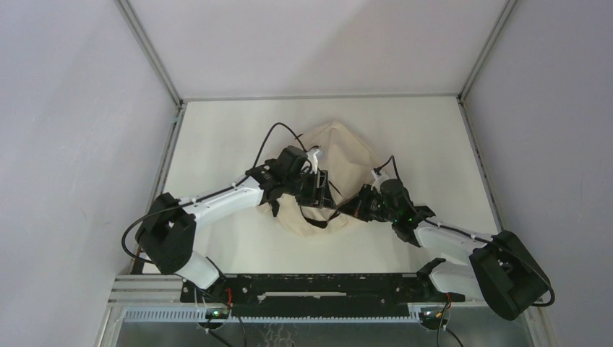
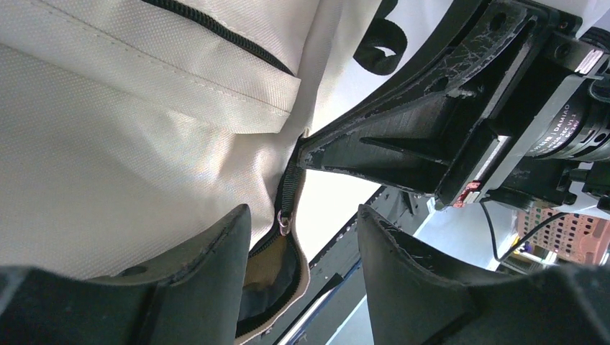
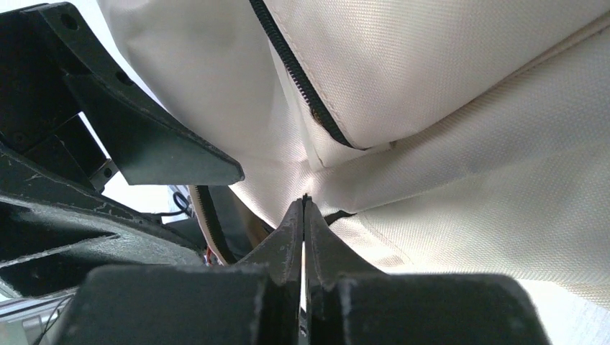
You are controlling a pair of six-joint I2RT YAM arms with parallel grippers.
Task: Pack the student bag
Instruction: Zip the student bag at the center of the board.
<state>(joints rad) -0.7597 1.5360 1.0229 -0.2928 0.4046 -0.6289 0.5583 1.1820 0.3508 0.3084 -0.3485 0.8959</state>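
Cream fabric of the student bag (image 1: pixel 340 155) lies in the middle of the table (image 1: pixel 217 123), with both arms meeting at its near edge. The left wrist view shows the left pincer (image 2: pixel 302 266) spread, a zipper pull (image 2: pixel 285 224) between its fingers. The right wrist view shows the right pincer (image 3: pixel 303 215) pressed together, its tips against the bag's fabric.

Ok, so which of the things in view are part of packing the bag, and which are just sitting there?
Part of the job:
student bag, zip partly open
left pincer, open near the zip pull
right pincer, shut at the bag's fabric

Just there:
table
black cable above the left arm
black rail by the arm bases
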